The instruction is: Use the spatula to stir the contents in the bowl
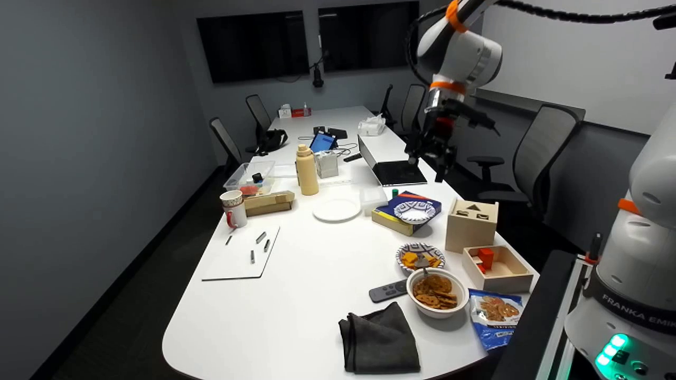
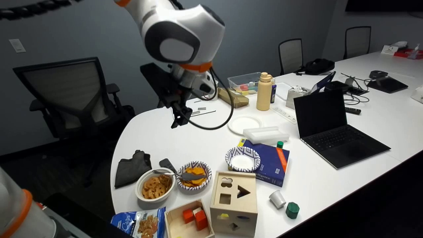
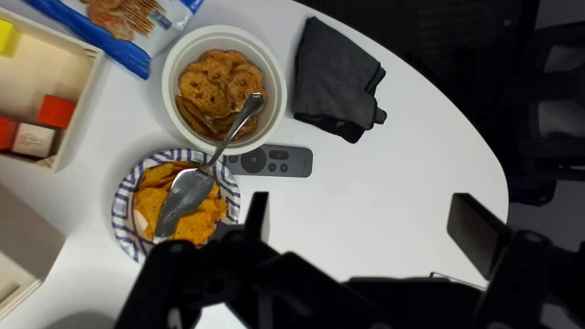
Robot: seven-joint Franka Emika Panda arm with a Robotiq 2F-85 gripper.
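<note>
The round white bowl [image 3: 277, 87] holds orange-brown food pieces [image 3: 215, 87]; bowl [image 1: 436, 314] and pieces [image 2: 157, 189] also show in the exterior views. A silver spatula [image 3: 187, 194] lies across two bowls, its blade over the orange chips in the blue-patterned bowl [image 3: 119, 210] and its handle end over the white bowl. The spatula also shows in both exterior views [image 1: 422, 262] [image 2: 193, 177]. My gripper [image 3: 358, 205] is open with nothing between its fingers. It hovers above the table, apart from the bowls and spatula; it shows in both exterior views [image 1: 426, 167] [image 2: 180, 119].
A grey remote [image 3: 283, 161] lies against the bowls. A dark folded cloth [image 3: 338, 82], a blue snack bag [image 1: 496, 316], a wooden tray with blocks [image 1: 501, 277] and a wooden shape box [image 2: 234, 201] stand around them. A patterned bowl [image 2: 243, 158] rests on a book.
</note>
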